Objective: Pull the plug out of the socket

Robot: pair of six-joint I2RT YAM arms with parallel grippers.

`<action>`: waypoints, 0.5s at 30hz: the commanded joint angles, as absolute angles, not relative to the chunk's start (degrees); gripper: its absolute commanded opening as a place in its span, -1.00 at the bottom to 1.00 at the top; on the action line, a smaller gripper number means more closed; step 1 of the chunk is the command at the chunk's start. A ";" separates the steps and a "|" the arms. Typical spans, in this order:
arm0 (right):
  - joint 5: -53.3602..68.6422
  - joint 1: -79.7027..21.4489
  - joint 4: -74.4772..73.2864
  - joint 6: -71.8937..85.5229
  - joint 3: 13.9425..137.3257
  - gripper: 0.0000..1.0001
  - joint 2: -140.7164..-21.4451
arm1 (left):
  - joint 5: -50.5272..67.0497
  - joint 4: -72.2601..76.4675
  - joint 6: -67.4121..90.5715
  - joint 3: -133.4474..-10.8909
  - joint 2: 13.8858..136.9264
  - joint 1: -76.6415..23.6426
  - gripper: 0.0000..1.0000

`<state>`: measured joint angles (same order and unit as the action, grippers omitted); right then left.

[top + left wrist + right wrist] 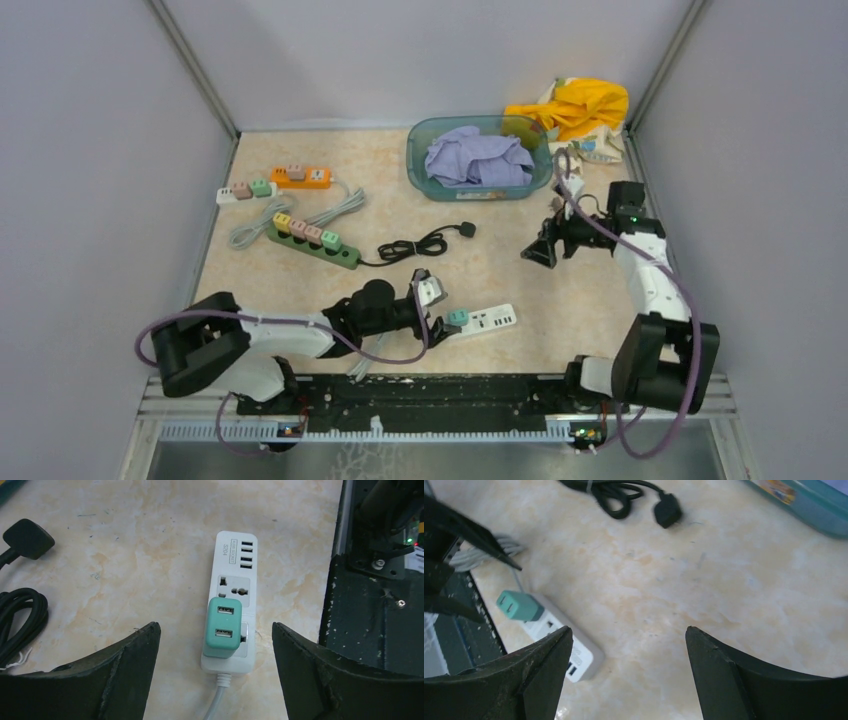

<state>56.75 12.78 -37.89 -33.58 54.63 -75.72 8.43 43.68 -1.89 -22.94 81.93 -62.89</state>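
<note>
Plug not out yet. Teal plug [222, 629] sits seated in white socket strip [237, 577] on the surface [125, 555]. Left pincer [432, 306] open, flanking plug, not touching. Right pincer [629, 636] open, empty, well apart. Grip and pull remain.

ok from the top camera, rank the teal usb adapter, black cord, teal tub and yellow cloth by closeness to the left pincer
From the left pincer:
1. teal USB adapter, in the white power strip, right beside it.
2. black cord, coiled mid-table.
3. teal tub, far side.
4. yellow cloth, far right corner.
</note>
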 commanded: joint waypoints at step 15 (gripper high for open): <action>71.30 -5.90 -46.22 -65.13 41.52 0.79 -56.60 | 6.64 36.47 9.05 -16.06 53.45 -63.02 0.86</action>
<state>66.52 -3.55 -44.36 -56.42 43.31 -58.65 8.19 34.33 4.54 -20.40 56.97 -62.89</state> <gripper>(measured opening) 0.880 0.892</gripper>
